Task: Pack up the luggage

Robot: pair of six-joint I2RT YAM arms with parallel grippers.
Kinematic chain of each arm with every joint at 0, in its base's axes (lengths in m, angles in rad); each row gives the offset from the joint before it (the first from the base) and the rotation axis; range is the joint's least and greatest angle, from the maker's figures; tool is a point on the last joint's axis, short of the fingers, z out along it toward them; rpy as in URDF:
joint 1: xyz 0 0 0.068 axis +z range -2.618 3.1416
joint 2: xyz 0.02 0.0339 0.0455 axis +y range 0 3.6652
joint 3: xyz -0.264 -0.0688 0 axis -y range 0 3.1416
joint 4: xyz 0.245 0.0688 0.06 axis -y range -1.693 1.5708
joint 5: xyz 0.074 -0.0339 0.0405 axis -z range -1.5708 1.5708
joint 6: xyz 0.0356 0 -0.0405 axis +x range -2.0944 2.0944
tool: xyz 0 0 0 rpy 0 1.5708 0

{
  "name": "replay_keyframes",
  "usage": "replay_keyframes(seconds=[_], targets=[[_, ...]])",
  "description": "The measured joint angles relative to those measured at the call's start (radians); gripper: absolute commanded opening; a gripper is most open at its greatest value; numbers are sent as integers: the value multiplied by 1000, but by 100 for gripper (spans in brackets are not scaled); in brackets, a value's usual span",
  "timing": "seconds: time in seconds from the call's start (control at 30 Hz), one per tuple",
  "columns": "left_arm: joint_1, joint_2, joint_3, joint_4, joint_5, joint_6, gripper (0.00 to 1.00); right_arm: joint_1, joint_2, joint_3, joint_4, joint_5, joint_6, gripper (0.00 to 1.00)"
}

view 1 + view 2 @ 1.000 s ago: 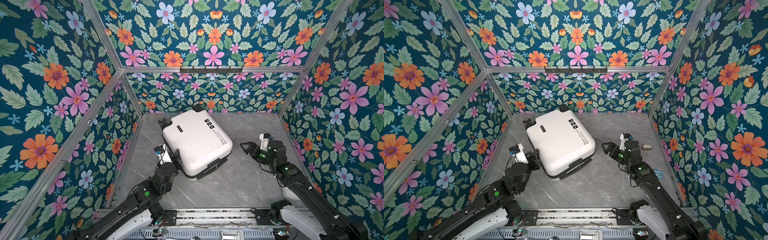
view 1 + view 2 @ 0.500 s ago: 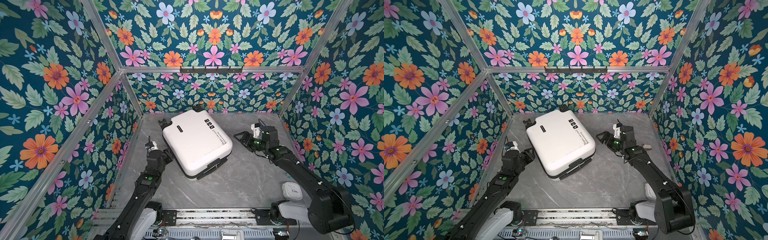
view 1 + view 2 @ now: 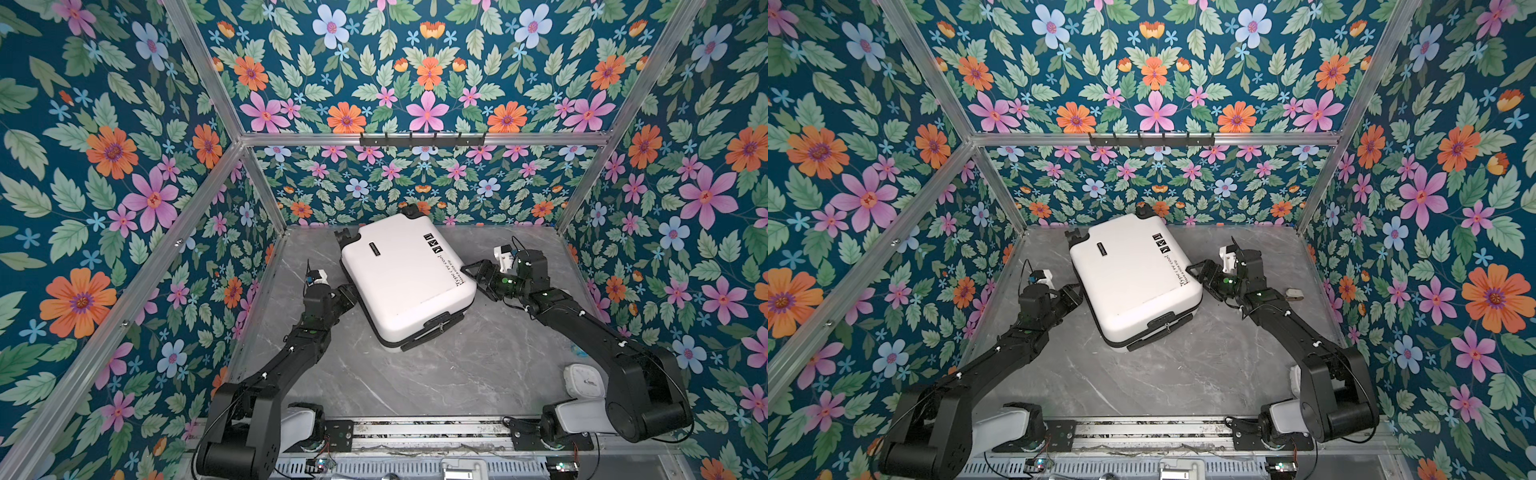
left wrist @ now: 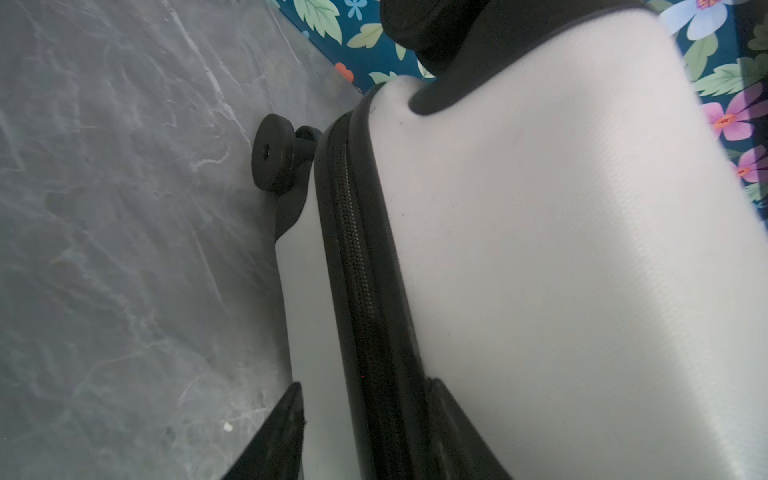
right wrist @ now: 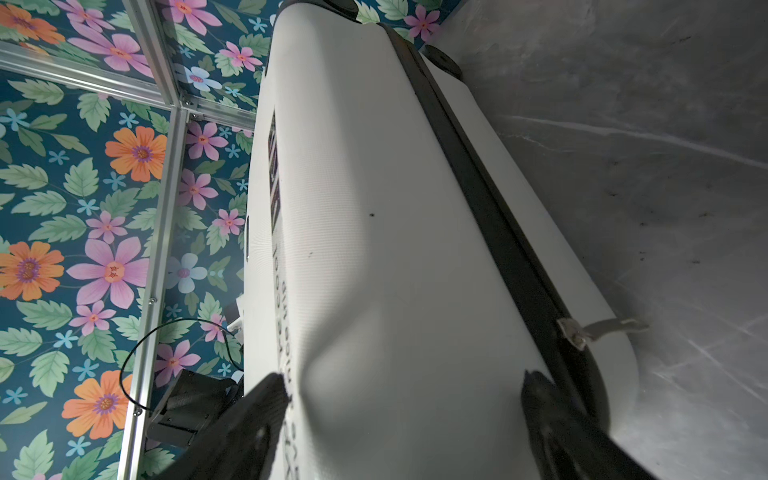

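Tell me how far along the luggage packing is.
Done: unclear; the white hard-shell suitcase lies closed on the grey marble table, contents hidden. In hand: left gripper and right gripper straddle opposite edges. Remaining: probably opening it and packing, perhaps the small white rounded object loose on the table.

Your suitcase (image 3: 405, 282) is small, white and hard, with round corners. It is zipped shut and lies flat, turned a bit crooked. It sits right between your left gripper (image 3: 350, 293) and your right gripper (image 3: 473, 276). Its black zip (image 4: 353, 249) runs between the left gripper's fingers. Black words and little pictures are on top, near the right gripper. Its black wheels (image 4: 272, 153) are at the end nearest the back wall.
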Motion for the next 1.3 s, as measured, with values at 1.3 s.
replay_keyframes(seconds=[1.3], targets=[[-27, -159, -27, 90, -6, 37, 48, -10, -169, 53, -258, 233, -144, 73]])
